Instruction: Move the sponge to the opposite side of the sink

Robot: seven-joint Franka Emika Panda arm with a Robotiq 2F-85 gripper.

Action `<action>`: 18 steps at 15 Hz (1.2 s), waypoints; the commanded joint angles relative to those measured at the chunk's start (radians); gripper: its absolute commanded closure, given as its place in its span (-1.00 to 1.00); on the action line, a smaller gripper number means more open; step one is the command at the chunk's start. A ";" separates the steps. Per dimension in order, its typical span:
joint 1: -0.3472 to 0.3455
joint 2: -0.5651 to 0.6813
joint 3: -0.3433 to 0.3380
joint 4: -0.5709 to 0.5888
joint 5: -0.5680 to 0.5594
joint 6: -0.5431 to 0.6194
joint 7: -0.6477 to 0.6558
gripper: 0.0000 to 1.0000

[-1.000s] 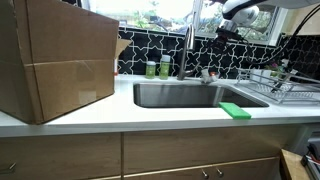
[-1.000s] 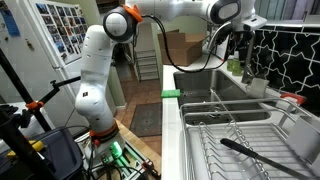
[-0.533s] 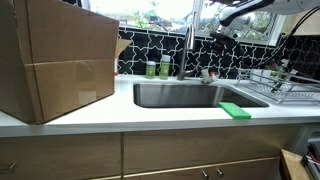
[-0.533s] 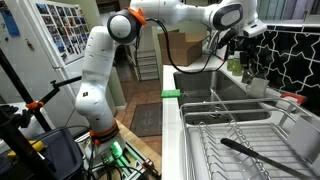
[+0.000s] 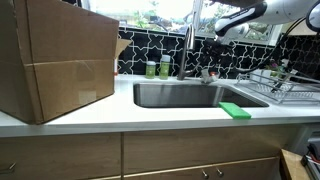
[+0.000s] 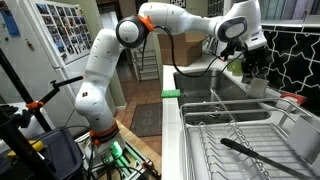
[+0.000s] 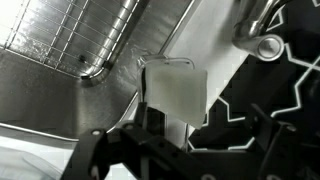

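The gripper hangs low above the back right part of the sink, beside the lower part of the faucet and in front of the black-and-white tiled backsplash. In the wrist view its dark fingers stand spread at the bottom of the picture, with nothing pinched between them. In both exterior views the jaws are too small and dark to read.

The sponge lies flat on the white countertop, below the gripper and toward the front. It sits at the sink's front rim, near the right corner in that view, and is well apart from the fingers. In an exterior view the sponge shows as a thin green strip at the basin's left edge, on the opposite side of the sink from the gripper.

Below the gripper and toward the arm's side stands the wire dish rack, just beside the sink; a dark utensil lies in it. Two green-labelled bottles stand behind the basin, lower than the gripper and beyond the faucet from it. A large cardboard box rests on the counter, farther still in that direction. The wrist view looks down on the steel basin wall and a pale squarish object ahead of the fingers; what it is cannot be told.
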 commanded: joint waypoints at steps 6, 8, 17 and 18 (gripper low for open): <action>-0.093 0.085 0.077 0.090 0.062 -0.028 -0.116 -1.00; -0.102 0.102 0.082 0.112 0.066 -0.035 -0.126 -0.97; -0.123 0.171 0.094 0.187 0.070 -0.067 -0.108 -0.47; -0.126 0.177 0.096 0.193 0.071 -0.070 -0.107 -0.50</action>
